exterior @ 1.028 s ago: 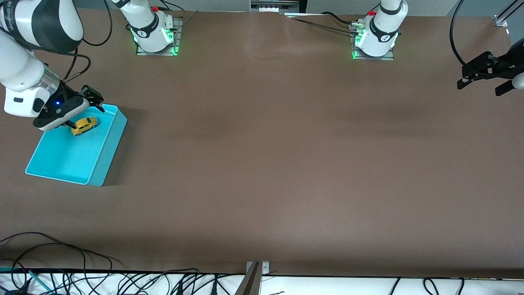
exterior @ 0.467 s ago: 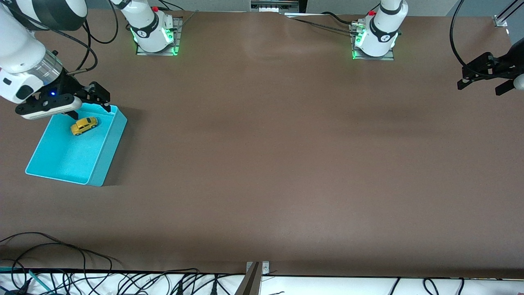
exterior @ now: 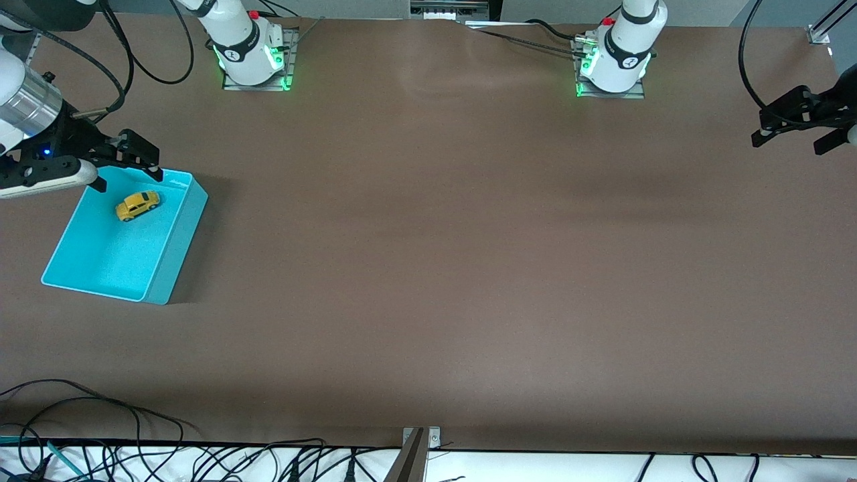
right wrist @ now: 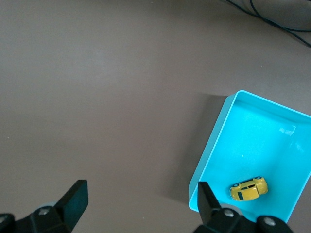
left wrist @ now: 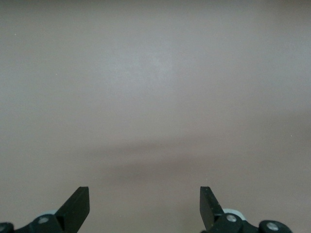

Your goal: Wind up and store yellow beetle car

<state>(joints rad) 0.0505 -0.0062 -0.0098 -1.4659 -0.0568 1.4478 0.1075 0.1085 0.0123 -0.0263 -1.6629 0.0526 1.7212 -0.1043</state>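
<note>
Resting in turquoise bin, yellow beetle car; right end effector above, left end effector waiting, both spread.

The front view looks down from high across the table, facing both arm bases along its top edge and taking in the whole brown surface. The left wrist view looks down from high over bare tabletop — only the left gripper frames it, fingers spread. The right wrist view looks down from above the right gripper, fingers apart, onto the turquoise bin holding the yellow beetle car — the same bin and car appear in the front view
</note>
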